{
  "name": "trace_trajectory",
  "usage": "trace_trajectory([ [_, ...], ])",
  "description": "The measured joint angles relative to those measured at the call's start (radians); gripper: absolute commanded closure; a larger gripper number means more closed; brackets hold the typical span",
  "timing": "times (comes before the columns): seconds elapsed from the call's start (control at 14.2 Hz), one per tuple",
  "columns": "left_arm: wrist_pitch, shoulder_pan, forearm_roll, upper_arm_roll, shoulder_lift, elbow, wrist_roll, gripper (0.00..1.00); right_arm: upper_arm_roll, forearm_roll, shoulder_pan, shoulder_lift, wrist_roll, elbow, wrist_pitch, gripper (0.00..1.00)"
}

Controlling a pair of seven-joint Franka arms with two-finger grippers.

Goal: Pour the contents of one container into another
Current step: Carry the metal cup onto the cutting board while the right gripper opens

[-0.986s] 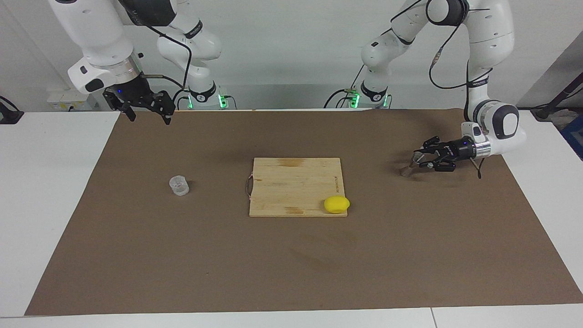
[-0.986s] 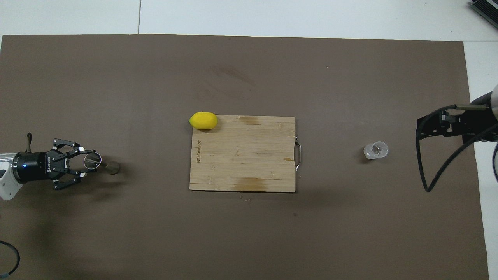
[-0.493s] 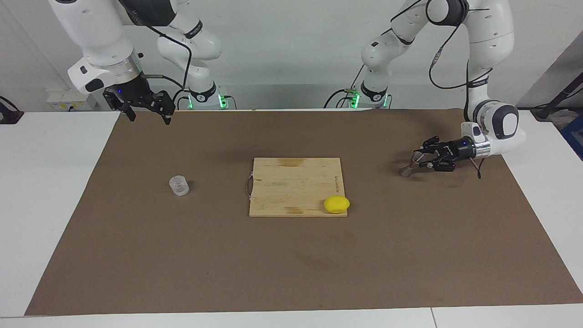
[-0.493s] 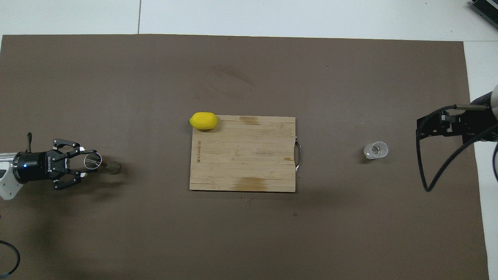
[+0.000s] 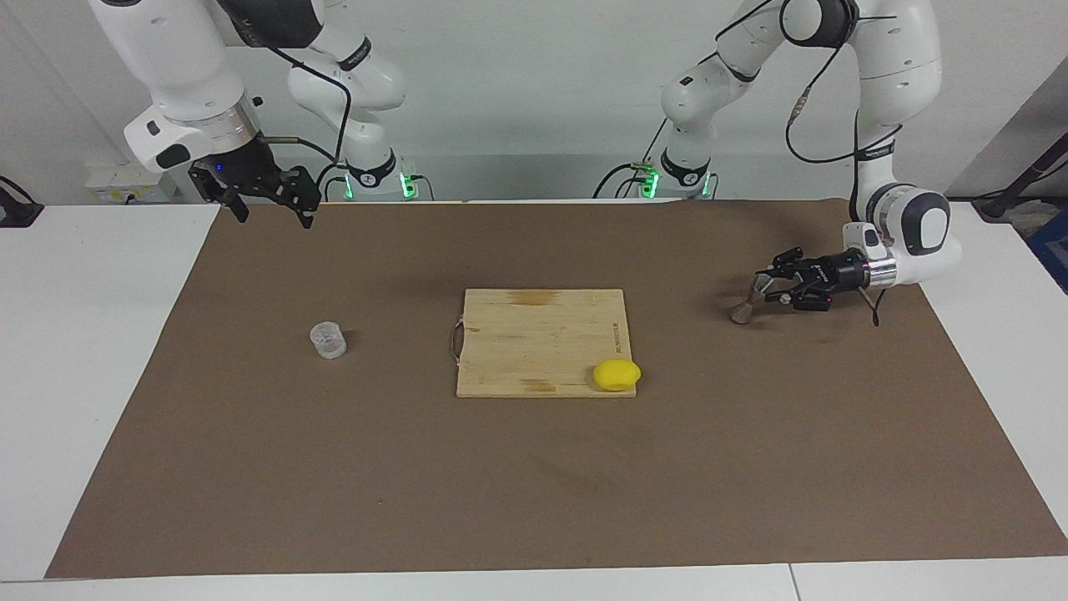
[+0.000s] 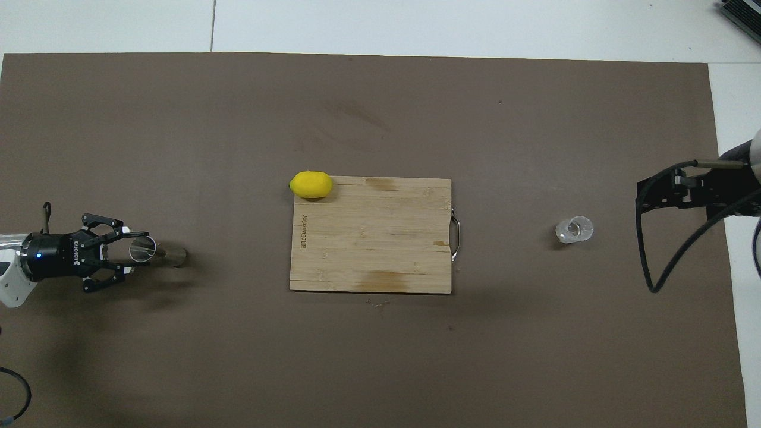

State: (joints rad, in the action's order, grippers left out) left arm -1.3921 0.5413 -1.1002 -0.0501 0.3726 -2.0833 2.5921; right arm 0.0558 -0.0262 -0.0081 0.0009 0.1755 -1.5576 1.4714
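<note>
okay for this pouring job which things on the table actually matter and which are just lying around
Job:
- clear cup, standing alone on the mat
- metal jigger, gripped tilted by the left tool
- right tool, open, waiting

Lying about:
- cutting board
- lemon

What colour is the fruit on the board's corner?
Yellow: the lemon, clearest in the overhead view.

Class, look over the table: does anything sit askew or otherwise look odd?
Yes. The metal jigger at the left arm's end of the table leans tilted, gripped by the left tool. The lemon overhangs a corner of the cutting board. The clear cup stands upright; no spill shows.
</note>
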Motion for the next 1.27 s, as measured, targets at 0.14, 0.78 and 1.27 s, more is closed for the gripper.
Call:
trace_trajectory([
  [0.14, 0.022, -0.007, 0.0, -0.002, 0.0, 0.0, 0.003, 1.0, 0.0, 0.0, 0.0, 0.0, 0.0, 0.0, 0.0, 0.0],
  [0.78, 0.044, -0.169, -0.113, -0.007, -0.002, -0.001, 0.003, 1.0, -0.004, 0.0, -0.005, 0.0, 0.0, 0.0, 0.0, 0.05],
  [1.27, -0.019, -0.347, -0.266, -0.009, -0.059, -0.035, -0.002, 1.0, -0.006, 0.0, -0.031, 0.002, 0.102, -0.014, 0.047, 0.13],
])
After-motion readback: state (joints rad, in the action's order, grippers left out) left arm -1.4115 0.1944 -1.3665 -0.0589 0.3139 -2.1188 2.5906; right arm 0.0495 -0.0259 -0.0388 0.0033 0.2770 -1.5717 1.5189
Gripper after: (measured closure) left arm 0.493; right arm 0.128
